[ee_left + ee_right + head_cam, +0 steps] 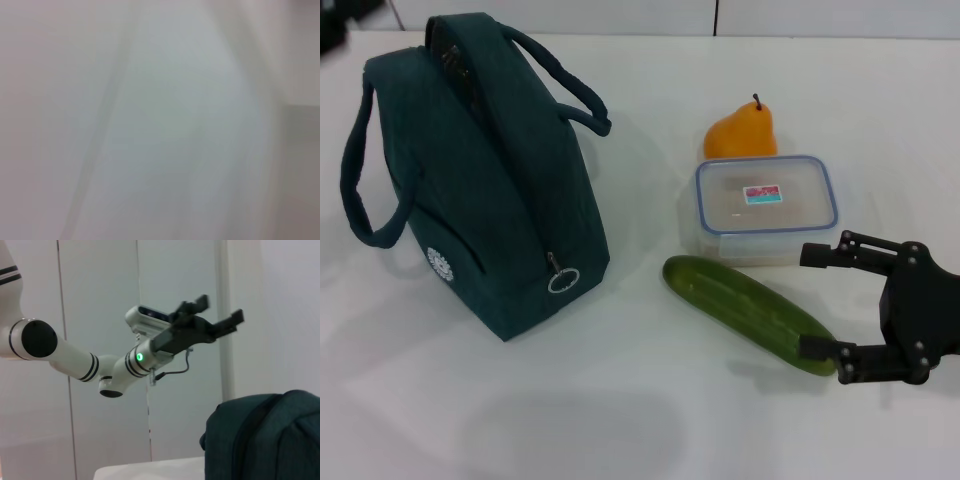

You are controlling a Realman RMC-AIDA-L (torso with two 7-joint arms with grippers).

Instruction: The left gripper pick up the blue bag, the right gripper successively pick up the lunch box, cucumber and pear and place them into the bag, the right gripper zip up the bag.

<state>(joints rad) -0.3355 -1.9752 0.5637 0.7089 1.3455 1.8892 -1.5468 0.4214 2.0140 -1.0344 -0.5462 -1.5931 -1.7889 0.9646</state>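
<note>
The blue bag (480, 190) stands upright on the desk (620, 420), untaken. The left tool (212, 320) hangs high above it, fingers apart, empty; it should descend onto a loop handle (565, 85). The right tool (825, 305) waits spread wide beside the cucumber (745, 312).

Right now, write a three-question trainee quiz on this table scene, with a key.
1. True or false: the pear lies inside the blue bag.
2. Which item lies nearest the right claw? A lunch box B cucumber C pear
3. Fill in: the left claw is raised in the air, fingers ____.

Key: 1 false, it sits on the table behind the lunch box. 2 B. 3 open.
</note>
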